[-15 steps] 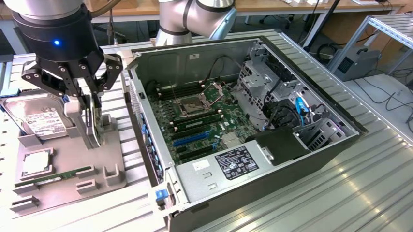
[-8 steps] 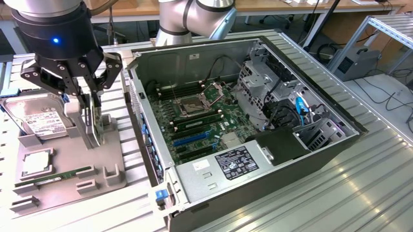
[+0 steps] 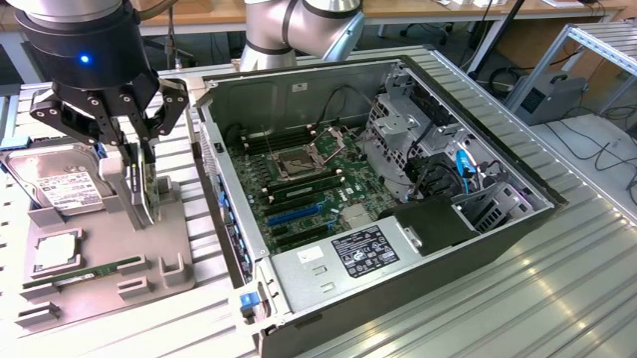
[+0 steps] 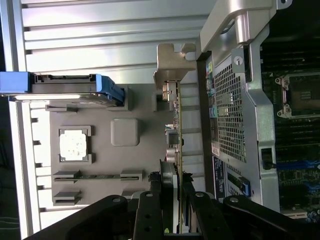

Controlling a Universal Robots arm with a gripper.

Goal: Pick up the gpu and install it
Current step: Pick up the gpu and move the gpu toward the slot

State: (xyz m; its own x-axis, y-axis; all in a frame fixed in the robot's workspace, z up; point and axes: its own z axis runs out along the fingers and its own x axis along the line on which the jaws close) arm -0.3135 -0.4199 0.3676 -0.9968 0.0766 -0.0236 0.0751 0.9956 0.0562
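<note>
Exterior view: gripper (image 3: 142, 168) is seen over the grey holder tray (image 3: 100, 224), on the exterior view's left of the open computer case (image 3: 298, 89). The gpu (image 3: 149, 195) stands on edge, upright, with its lower edge down at the tray's slot post. In the wrist view the gpu (image 4: 176, 140) is seen edge-on, with its silver bracket (image 4: 172, 65) at the far end. The fingers (image 4: 167, 197) appear pressed against both faces of the card, so it is judged to be clamped, with no gap visible.

Step in hand is judged to be the pick-up. The card should be drawn straight along its own plane, out of the slot, without twist. The grip should be kept centred on the board, not on the bracket. The case wall is just beside the tray, so sideways drift should be avoided. The hard drive (image 3: 60, 183) is near and should not be brushed.
</note>
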